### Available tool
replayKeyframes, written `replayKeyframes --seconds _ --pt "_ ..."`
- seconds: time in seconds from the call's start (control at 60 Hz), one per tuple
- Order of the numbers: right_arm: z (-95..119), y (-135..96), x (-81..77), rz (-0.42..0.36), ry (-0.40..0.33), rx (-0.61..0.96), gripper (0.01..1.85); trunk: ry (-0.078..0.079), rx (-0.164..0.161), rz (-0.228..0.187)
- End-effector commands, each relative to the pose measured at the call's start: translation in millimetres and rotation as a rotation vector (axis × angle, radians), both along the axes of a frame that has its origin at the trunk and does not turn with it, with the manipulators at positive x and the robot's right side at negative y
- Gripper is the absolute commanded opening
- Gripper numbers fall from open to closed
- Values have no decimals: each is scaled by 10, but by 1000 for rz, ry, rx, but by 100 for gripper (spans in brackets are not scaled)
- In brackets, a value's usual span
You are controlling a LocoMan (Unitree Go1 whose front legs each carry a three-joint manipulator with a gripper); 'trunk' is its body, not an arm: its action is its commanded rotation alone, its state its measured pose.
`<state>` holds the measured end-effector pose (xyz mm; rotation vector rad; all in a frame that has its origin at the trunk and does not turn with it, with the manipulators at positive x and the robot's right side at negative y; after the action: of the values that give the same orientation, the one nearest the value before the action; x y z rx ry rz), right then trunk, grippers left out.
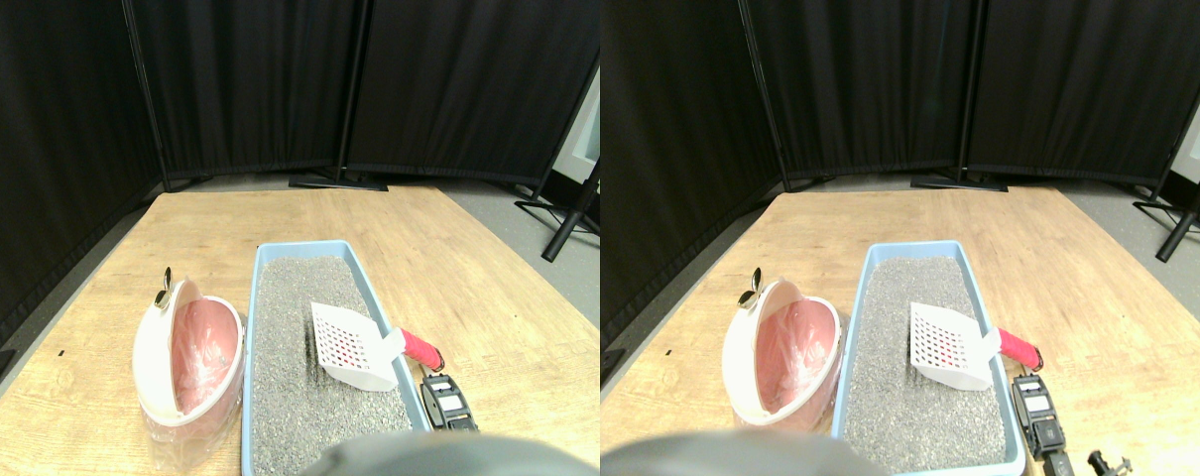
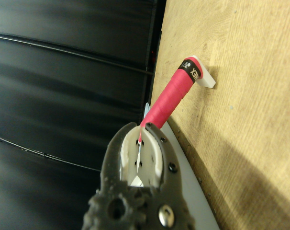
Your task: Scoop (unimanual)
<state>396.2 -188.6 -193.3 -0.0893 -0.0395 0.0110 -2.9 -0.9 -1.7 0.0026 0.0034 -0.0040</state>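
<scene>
Wide wooden surface (image 1: 114, 347) first, with black curtains (image 1: 243, 84) hanging behind it. One long blue tray (image 1: 371, 288) sits on it, its length running away from the robot, filled edge to edge with grey litter (image 1: 288, 347).

Just left of the tray, nearly touching its wall, one pink-and-white bin (image 1: 188, 352) with a clear liner, its mouth tipped toward the tray.

Now the scoop (image 1: 354, 347), just one, white and slotted. Its head lies over the litter on the tray's right side, and its long axis runs across the tray: head pointing left and a little away, pink wrapped handle (image 1: 420, 347) sticking out over the tray's right wall toward the near right.

Right at the handle's end, just outside the tray's right wall, the dark end effector (image 1: 446, 395). From the wrist camera, the pink handle (image 2: 166, 103) runs straight out from the end effector (image 2: 141, 165), all of it beyond the dark fingertips. The jaws are closed, not clamped on it.
</scene>
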Motion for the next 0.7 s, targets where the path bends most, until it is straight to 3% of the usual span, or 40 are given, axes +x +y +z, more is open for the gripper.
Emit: replayKeyframes --seconds 0.017,0.217,0.433,0.7 --pt "73 0 7 -7 -40 -12 41 0 -1 5" --pt "80 -3 6 -15 -28 -23 40 1 -1 6" --pt "73 -26 22 11 -74 -13 38 2 -1 4" --pt "63 -158 135 33 -107 70 69 4 -4 6"
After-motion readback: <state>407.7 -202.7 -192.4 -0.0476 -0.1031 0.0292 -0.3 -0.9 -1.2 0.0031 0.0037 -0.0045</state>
